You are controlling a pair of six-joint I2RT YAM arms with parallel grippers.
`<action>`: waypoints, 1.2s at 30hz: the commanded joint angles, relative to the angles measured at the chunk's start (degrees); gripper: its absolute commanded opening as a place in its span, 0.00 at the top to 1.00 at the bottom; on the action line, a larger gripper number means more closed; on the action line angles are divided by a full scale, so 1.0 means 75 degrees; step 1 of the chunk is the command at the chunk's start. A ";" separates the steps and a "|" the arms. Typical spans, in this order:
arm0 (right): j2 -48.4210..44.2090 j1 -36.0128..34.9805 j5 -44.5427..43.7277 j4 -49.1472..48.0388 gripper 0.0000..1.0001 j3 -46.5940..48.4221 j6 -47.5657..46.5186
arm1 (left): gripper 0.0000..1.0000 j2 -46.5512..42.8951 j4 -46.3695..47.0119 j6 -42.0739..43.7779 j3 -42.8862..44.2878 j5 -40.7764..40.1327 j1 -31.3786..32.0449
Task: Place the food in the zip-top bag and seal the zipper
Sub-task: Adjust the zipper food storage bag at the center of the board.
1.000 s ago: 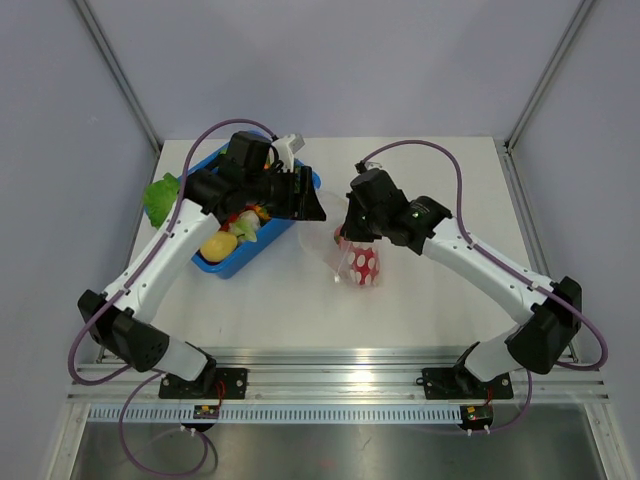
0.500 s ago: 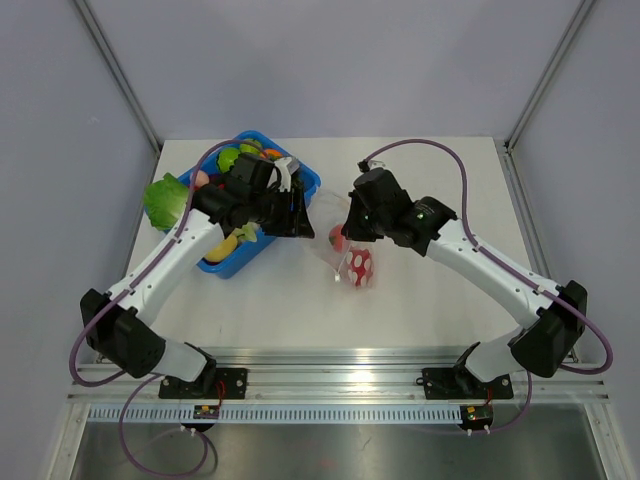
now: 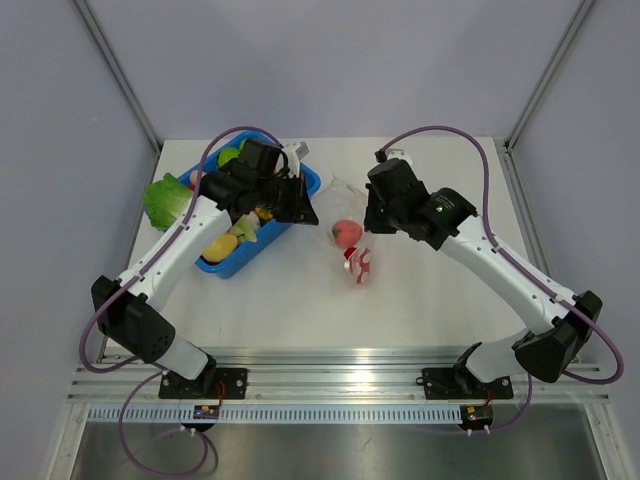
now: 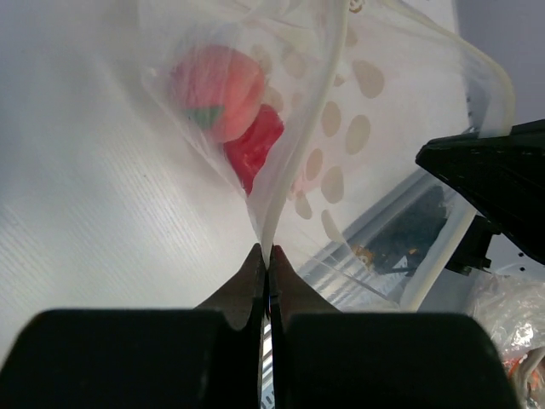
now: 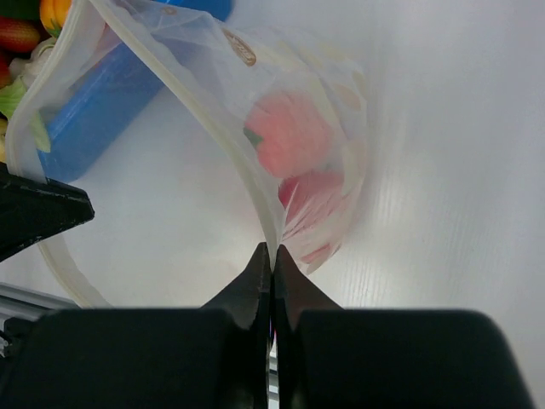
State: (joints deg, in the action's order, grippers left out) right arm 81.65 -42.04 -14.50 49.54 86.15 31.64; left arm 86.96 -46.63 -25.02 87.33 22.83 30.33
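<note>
The clear dotted zip-top bag is stretched between both grippers above the table. My left gripper is shut on one side of the bag's mouth edge. My right gripper is shut on the opposite side. The zipper is a pale strip curving round the open mouth, also seen as the zipper in the right wrist view. Inside the bag lie food pieces: a pink-orange fruit and a red piece. More food sits in the blue bin.
The blue bin stands at the left, just behind my left gripper, holding several toy fruits. A green lettuce lies in the bin's left end. My right gripper hangs right of the bag.
My left gripper has closed on the bag's mouth edge. The right gripper has drawn back and to the right with its edge, and the mouth now gapes wider.
</note>
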 commanded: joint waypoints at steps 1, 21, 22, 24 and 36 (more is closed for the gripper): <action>-0.0234 0.0016 -0.0328 0.0261 0.96 0.0490 -0.0351 | 1.00 0.0054 0.0288 0.0113 0.0497 0.0588 0.0046; -0.0199 0.0027 -0.0187 -0.0019 1.00 -0.0259 -0.0153 | 1.00 0.1342 -0.0087 0.0781 0.0697 0.0424 0.0046; -0.0199 0.0016 -0.0234 -0.0066 1.00 -0.0330 -0.0152 | 1.00 0.1366 -0.0064 0.0792 0.0626 0.0506 0.0046; -0.0245 0.0016 -0.0304 -0.0159 0.92 -0.0459 -0.0175 | 1.00 0.1332 0.0006 0.0792 0.0486 0.0589 0.0058; -0.0222 0.0027 -0.0504 -0.0053 0.70 -0.0237 -0.0199 | 1.00 0.1086 0.0171 0.0722 0.0462 0.0870 0.0058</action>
State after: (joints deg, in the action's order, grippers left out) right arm 81.62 -42.00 -16.08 50.83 82.35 29.67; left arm 97.97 -47.44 -20.36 90.17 27.05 30.50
